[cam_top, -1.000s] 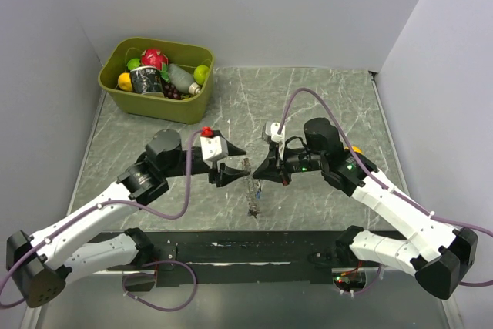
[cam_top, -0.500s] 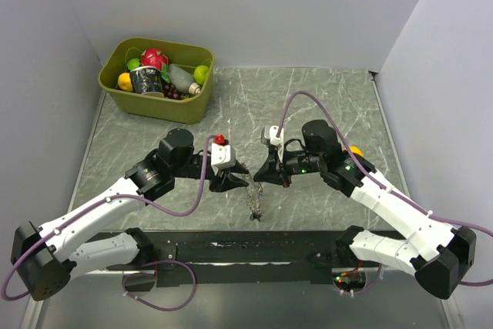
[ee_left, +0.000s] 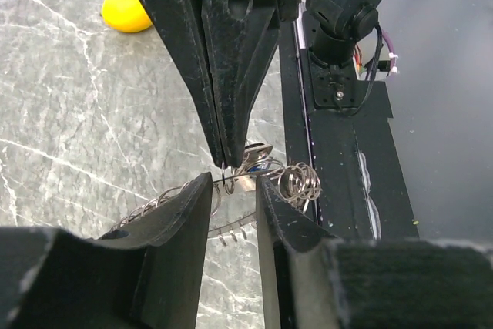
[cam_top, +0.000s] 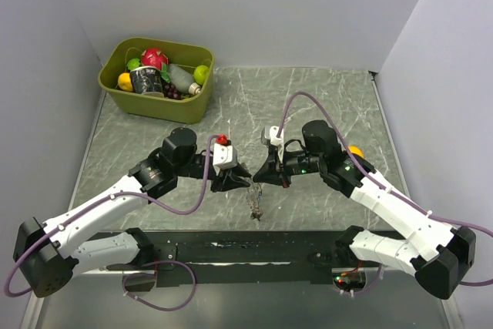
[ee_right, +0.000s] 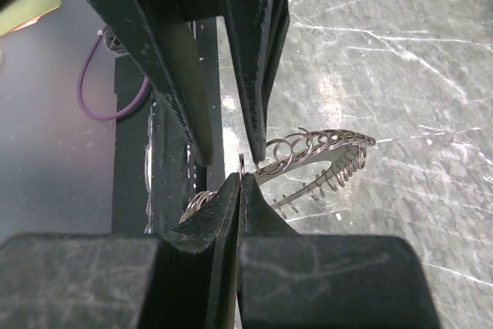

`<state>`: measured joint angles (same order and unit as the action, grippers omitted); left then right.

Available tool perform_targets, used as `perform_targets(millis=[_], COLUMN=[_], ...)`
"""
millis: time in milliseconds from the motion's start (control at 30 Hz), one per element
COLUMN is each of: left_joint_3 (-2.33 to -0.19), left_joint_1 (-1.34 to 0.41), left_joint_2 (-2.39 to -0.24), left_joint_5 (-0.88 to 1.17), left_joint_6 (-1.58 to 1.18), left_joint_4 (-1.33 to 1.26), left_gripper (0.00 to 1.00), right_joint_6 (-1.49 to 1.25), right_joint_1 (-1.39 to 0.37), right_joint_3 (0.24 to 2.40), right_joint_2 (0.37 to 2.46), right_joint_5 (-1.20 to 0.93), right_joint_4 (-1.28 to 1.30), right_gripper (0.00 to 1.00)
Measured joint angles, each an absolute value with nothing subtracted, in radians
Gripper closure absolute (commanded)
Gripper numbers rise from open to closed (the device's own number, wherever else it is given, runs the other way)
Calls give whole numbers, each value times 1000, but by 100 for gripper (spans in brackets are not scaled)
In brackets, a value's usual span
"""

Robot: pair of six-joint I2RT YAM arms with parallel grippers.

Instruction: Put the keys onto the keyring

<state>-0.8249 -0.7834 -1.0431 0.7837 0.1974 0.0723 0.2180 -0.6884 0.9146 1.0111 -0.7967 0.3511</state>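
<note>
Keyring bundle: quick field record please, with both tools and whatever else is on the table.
right tool: shut on a ring of the keyring bundle
left tool: open, jaws straddling the right tool's tip
keys: one bluish head among the rings; rest unclear
elsewhere: yellow ball by the right arm; green bin of toy food, far left

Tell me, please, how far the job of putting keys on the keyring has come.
Done: the right tool is shut on a thin loop of the tangled silver wire keyring bunch, which trails from it. In hand: the open left tool faces it, tips nearly touching. Left: the threading itself; whether any key sits on a ring is too small to tell.
</note>
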Motion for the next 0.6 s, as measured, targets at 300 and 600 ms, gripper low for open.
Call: perform_targets(millis=[300,600], left_joint_3=[-825,-836], left_joint_1=[-783,-783], left_joint_2=[-1061,-1097], left_joint_5=[789,788], left_joint_6=[193,198], left_joint_4=[64,70], left_gripper=[90,99], right_joint_6=[210,205], right_joint_1=[-688,-687], right_joint_3=[915,908], right_joint_2=[1011,1011], right_joint_5=[-805,-801], right_joint_4=[348,353], right_gripper=[100,99])
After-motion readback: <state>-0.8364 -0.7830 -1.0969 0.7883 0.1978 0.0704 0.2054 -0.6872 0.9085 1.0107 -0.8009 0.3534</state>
